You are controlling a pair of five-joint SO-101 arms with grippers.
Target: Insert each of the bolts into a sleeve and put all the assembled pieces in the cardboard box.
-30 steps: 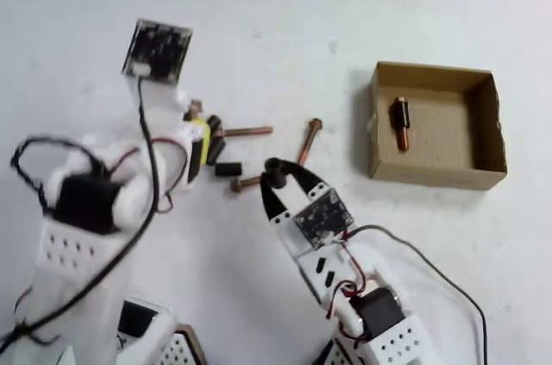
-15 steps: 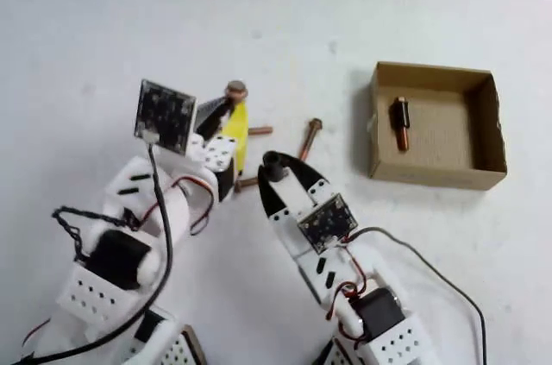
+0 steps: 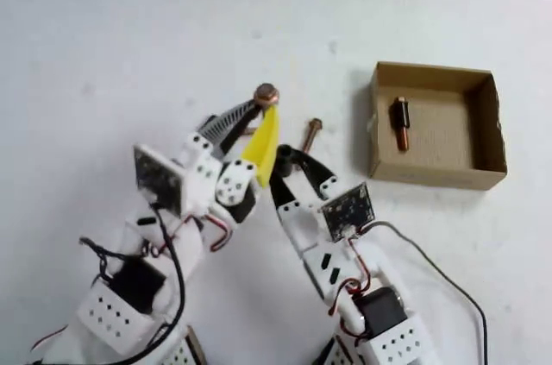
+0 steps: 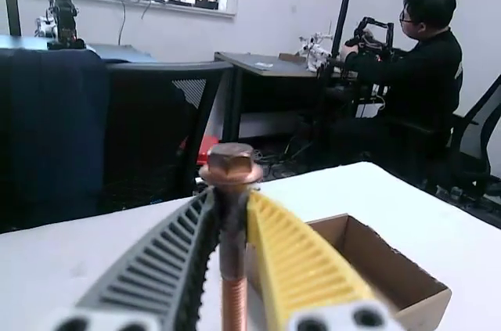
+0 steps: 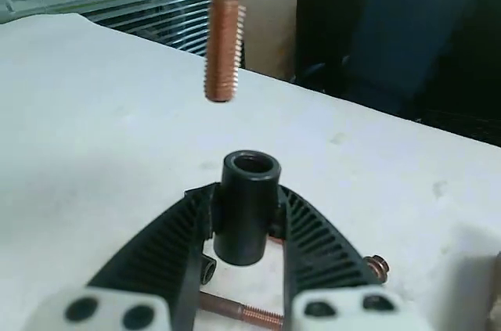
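The high camera looks down over the desk. Both wrist cameras sit low and close, sharing the bolt.

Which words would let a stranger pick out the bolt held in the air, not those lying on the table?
In the high view, go left from the cardboard box on the table, past a bolt lying flat, to the left claw, with one grey and one yellow finger. The copper bolt stands upright between them, head up. It alone hangs in the air, near the black sleeve.
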